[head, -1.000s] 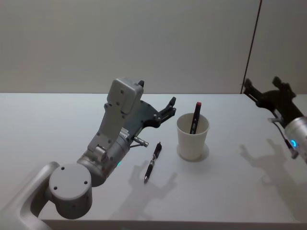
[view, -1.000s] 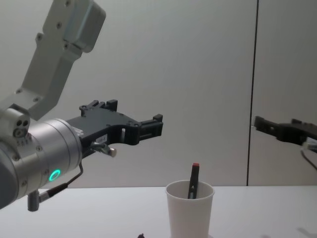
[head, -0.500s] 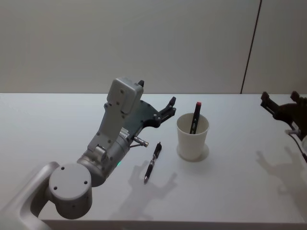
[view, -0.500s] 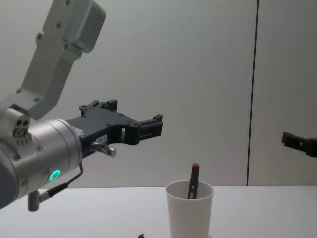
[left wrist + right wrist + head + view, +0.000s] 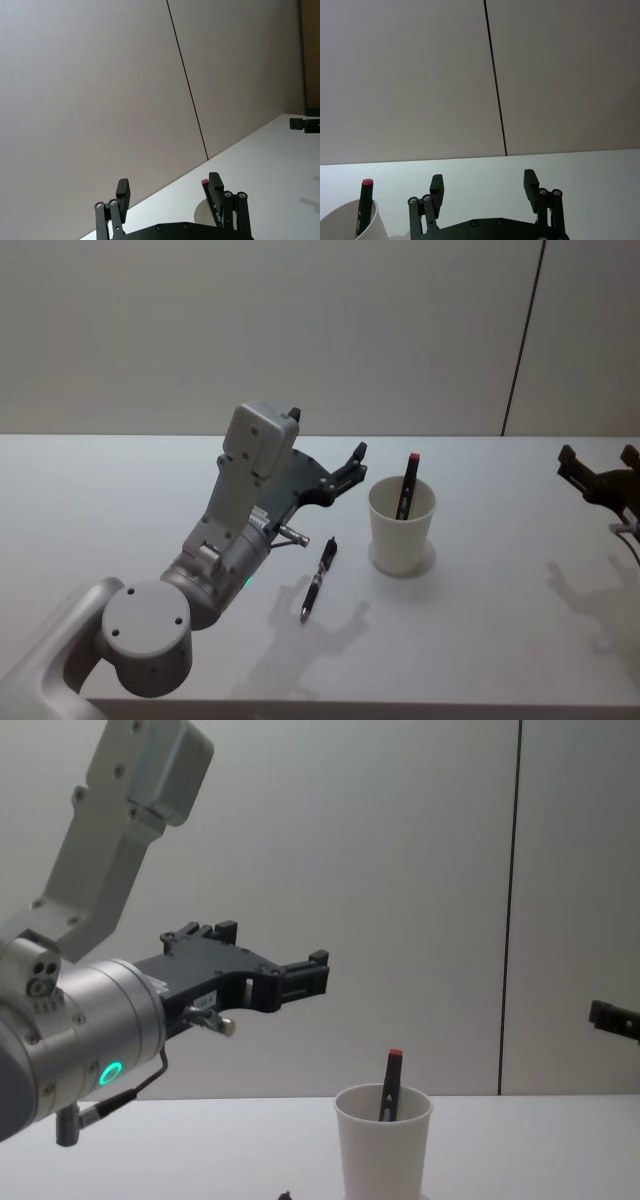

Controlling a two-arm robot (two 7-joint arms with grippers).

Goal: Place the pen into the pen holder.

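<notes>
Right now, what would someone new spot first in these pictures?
Probably the big grey left arm, its open left gripper hovering above the table beside the white paper cup. The cup stands mid-table with a red-capped marker in it, and a black pen lies on the table between arm and cup. The open right gripper hangs at the far right.

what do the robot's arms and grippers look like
The left arm is silver-grey metal with round joints, a pale boxy link, a glowing green ring and a thin looped cable. The left gripper and right gripper are matte black, each with two flat-tipped jaws on screwed linkages.
</notes>
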